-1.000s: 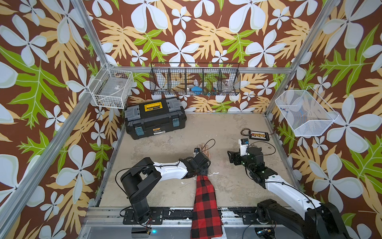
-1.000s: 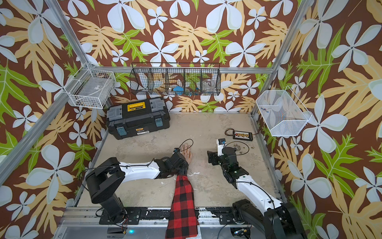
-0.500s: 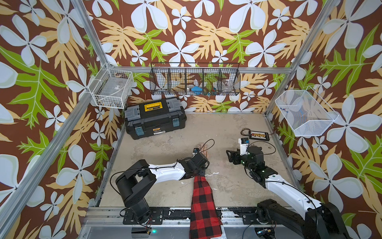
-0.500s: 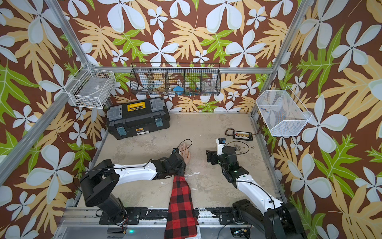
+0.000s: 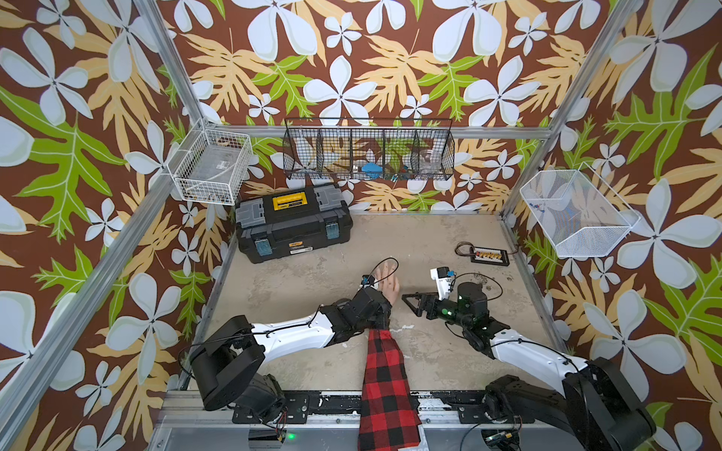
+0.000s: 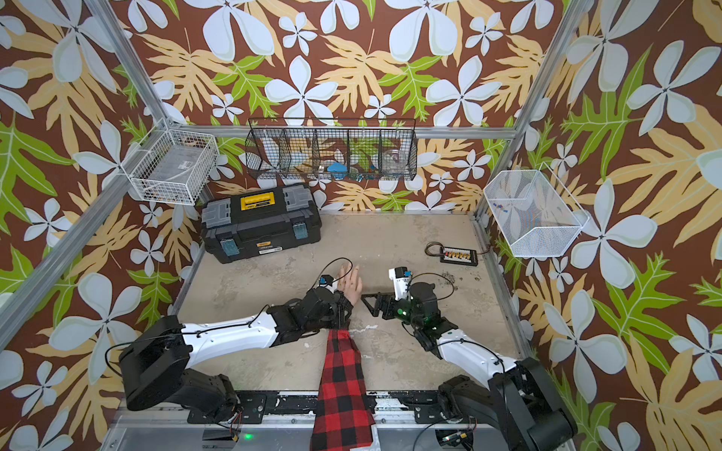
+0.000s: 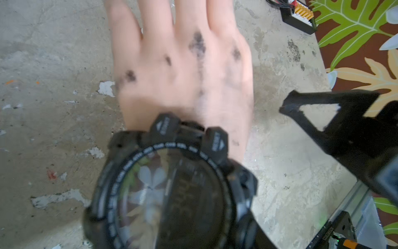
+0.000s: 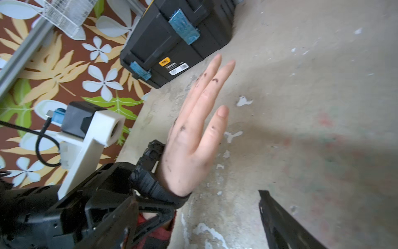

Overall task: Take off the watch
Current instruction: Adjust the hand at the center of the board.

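Left wrist view is filled by the watch [image 7: 172, 194], strapped round the wrist of a pale, smudged hand [image 7: 183, 75] that is raised off the table [image 7: 53, 129]. A plaid sleeve [image 5: 385, 375] covers the forearm. In both top views the left gripper [image 5: 377, 312] sits over that wrist and seems clamped on the watch, though its fingers are mostly hidden. Just beside the hand, the right gripper [image 5: 408, 300] hovers with jaws wide apart, holding nothing.
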Available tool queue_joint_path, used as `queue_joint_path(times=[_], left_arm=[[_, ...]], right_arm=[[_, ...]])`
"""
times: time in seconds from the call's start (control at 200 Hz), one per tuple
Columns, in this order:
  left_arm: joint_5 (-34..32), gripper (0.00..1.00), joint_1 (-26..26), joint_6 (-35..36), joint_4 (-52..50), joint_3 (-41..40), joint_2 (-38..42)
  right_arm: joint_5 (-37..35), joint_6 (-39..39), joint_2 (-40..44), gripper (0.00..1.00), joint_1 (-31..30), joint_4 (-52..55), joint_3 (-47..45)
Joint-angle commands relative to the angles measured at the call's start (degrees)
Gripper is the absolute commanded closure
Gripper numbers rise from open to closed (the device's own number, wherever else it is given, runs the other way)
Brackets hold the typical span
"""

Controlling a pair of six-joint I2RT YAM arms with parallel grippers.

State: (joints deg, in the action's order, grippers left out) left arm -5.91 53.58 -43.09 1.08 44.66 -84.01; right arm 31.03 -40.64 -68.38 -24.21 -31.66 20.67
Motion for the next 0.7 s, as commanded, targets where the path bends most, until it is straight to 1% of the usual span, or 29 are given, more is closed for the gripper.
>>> queue_joint_path(times=[0.0, 0.135, 0.39, 0.571, 0.696], left_arm=[[0.82, 0.53, -0.04, 0.64, 4.87, -0.66, 1.72], [1.5, 0.54, -0.11, 0.68, 6.39, -2.1, 3.72], [2.52, 0.54, -0.02, 1.61, 8.78, -3.6, 6.34], [2.74, 0.54, -0.04, 1.74, 9.73, -4.5, 7.4], [2.83, 0.54, -0.09, 1.86, 9.99, -4.73, 7.58]], right_arm=[[2.57, -7.25, -3.52, 0.1, -1.29, -12.84, -0.15], [4.34, -11.6, -9.37, 0.13, -2.15, -18.37, 1.2], [7.16, -22.09, -20.34, 0.2, -4.56, -31.65, 3.52], [8.04, -27.08, -26.26, 0.28, -6.5, -37.94, 5.55], [7.92, -29.01, -28.19, 0.37, -7.26, -39.92, 5.97]])
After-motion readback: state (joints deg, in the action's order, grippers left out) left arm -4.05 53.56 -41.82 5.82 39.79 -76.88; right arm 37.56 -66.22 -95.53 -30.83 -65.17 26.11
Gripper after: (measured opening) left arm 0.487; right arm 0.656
